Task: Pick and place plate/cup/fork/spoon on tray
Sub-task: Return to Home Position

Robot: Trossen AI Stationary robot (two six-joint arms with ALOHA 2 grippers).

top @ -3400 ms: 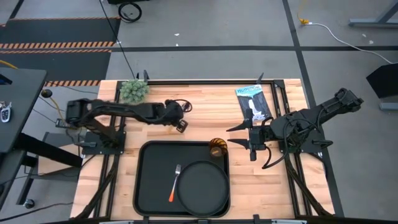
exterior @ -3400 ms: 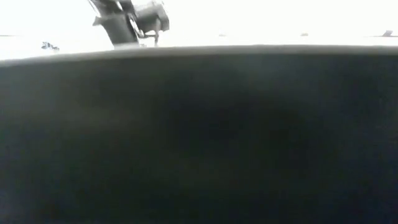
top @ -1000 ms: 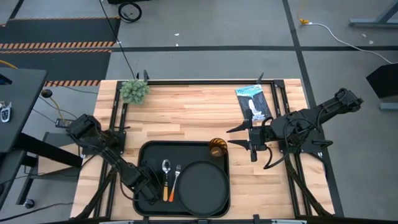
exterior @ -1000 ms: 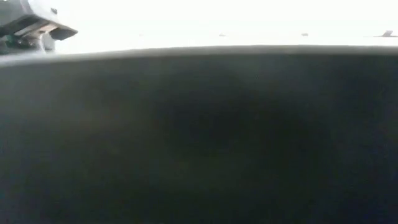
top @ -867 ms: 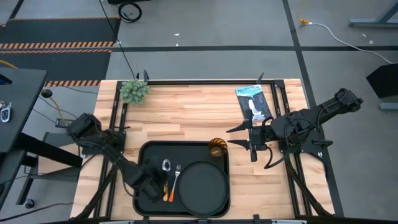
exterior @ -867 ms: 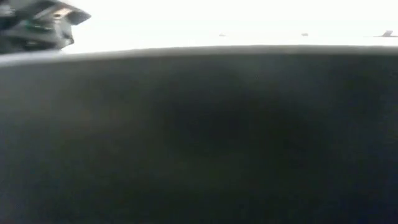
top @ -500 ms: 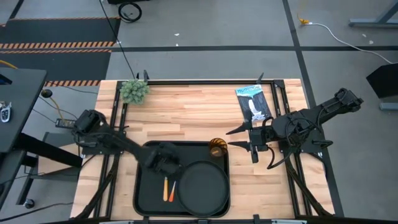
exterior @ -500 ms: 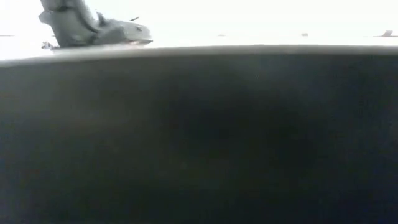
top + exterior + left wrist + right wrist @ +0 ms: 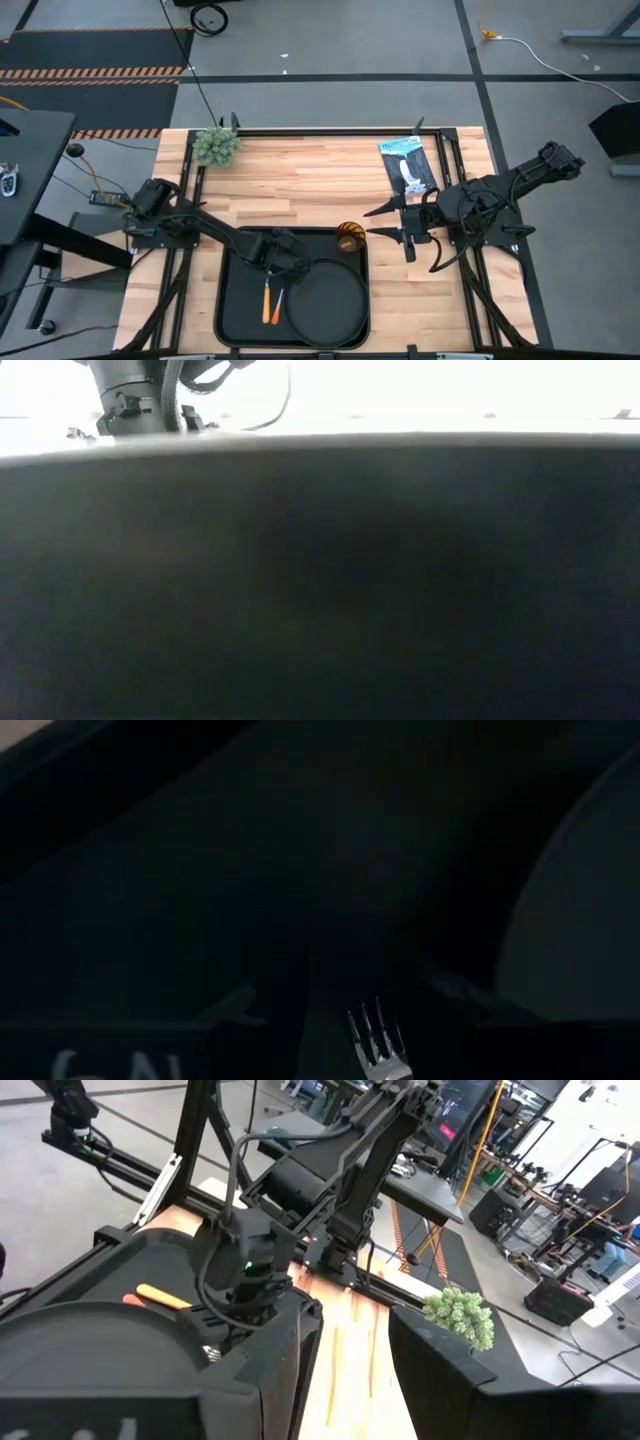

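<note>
The black tray (image 9: 240, 300) lies at the table's near middle. On it lie the round black plate (image 9: 325, 305) at the right and the amber cup (image 9: 349, 239) in the far right corner. My left gripper (image 9: 288, 268) hangs open over the tray beside the plate. The fork's tines (image 9: 375, 1038) show on the tray floor between its fingers, which stand clear of them. An orange handle (image 9: 267, 303) sticks out toward the near edge; the spoon's bowl is hidden under the gripper. My right gripper (image 9: 380, 222) waits open, right of the cup.
A green plant ball (image 9: 215, 146) sits at the far left corner and a black-and-white packet (image 9: 407, 165) at the far right. Bare wood lies beyond the tray's far rim. In the low view the tray's wall (image 9: 320, 580) fills nearly everything.
My left gripper has swung from the tray's near left corner toward the far right, turning as it went, and now hangs over the heads of the fork and spoon. The fork has stayed lying where it was on the tray, and the spoon has come to lie beside it.
</note>
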